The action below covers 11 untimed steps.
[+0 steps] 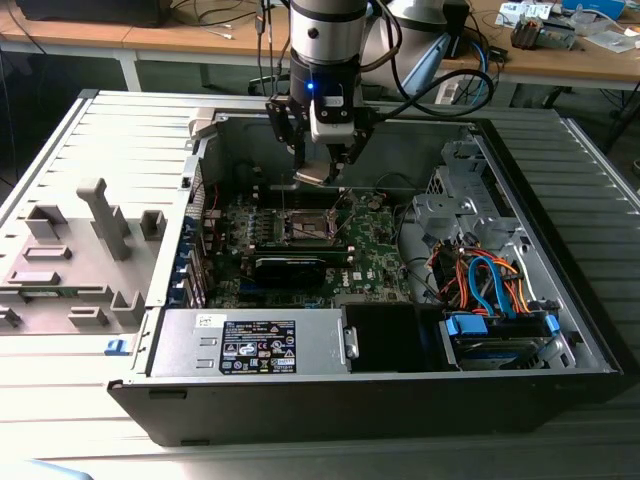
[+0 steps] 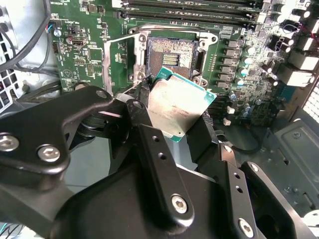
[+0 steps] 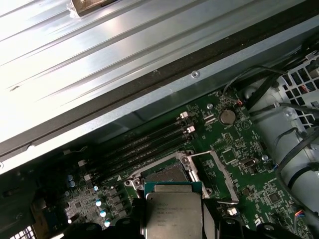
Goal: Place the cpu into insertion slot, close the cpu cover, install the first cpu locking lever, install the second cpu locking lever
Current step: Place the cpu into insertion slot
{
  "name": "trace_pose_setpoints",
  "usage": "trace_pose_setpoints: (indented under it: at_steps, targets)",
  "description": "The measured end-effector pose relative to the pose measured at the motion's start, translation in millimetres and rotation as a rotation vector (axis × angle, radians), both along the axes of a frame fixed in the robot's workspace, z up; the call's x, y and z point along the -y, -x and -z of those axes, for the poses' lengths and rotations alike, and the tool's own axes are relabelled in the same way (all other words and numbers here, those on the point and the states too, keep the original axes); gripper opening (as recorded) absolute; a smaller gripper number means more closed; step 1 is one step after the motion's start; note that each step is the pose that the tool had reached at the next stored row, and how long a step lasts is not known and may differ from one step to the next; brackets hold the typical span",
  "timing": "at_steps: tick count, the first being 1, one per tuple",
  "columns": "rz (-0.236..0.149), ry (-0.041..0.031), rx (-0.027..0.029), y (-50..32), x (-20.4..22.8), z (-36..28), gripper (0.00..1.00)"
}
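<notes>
In the exterior view the arm reaches down into an open computer case (image 1: 560,300) that lies on the ribbed grey bench (image 1: 60,130). The end effector (image 1: 318,170) hangs above the green motherboard (image 1: 375,250), its fingers drawn in on the cpu (image 1: 313,176). The chip is tilted and clear of the board. The insertion slot (image 1: 305,228) lies below it, uncovered and not touching it.

In the second wrist view the end effector (image 2: 175,110) pinches the cpu (image 2: 179,102) by two opposite edges, one black finger (image 2: 149,144) on each side. The gap between the fingers is as wide as the chip. The silvery metal top faces the camera and the green rim shows along the far edges. Past the chip's far edge lies the insertion slot (image 2: 172,52), with its brownish contact field bare inside a dark frame. The long black memory slots (image 2: 199,12) run beyond it.

In the first wrist view the cpu (image 3: 174,214) is seen from the other side, held above the board just in front of the insertion slot (image 3: 167,174). Part of the socket's field is hidden behind the chip's edge. The cpu cover (image 3: 223,172) is swung back off the socket and lies just beside it, with a thin wire lever at its corner. The memory slots (image 3: 144,144) lie between the socket and the case wall
</notes>
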<state>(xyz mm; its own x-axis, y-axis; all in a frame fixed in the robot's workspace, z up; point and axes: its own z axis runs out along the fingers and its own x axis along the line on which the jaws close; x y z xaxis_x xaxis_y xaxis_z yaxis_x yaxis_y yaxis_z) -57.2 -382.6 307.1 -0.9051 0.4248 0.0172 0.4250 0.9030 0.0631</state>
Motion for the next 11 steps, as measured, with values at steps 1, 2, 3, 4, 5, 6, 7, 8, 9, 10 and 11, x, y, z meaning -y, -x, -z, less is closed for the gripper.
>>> trace_pose_setpoints:
  at_steps: [1, 2, 3, 4, 5, 6, 7, 8, 9, 10, 11]
  targets:
    - [0.001, 0.0001, 0.0, 0.0, 0.0, 0.0, 0.55]
    - [0.002, 0.0002, 0.0, 0.0, 0.0, 0.0, 0.55]
    - [0.003, 0.0003, 0.0, 0.0, 0.0, 0.1, 0.55]
    - [0.005, 0.0005, 0.0, 0.0, 0.0, 0.1, 0.55]
    - [0.007, 0.0005, 0.0, 0.0, 0.0, 0.2, 0.55]
    - [0.008, 0.0006, 0.0, 0.0, 0.0, 0.2, 0.55]
    - [0.009, 0.0007, 0.0, 0.0, 0.0, 0.2, 0.55]
    - [0.011, 0.0008, 0.0, 0.0, 0.0, 0.3, 0.55]
    - [0.012, 0.0009, 0.0, 0.0, 0.0, 0.3, 0.55]
    - [0.023, 0.0011, 0.0, 0.0, 0.0, 0.6, 0.55]
    - [0.028, 0.0016, 0.0001, 0.0, 0.0, 0.8, 0.55]
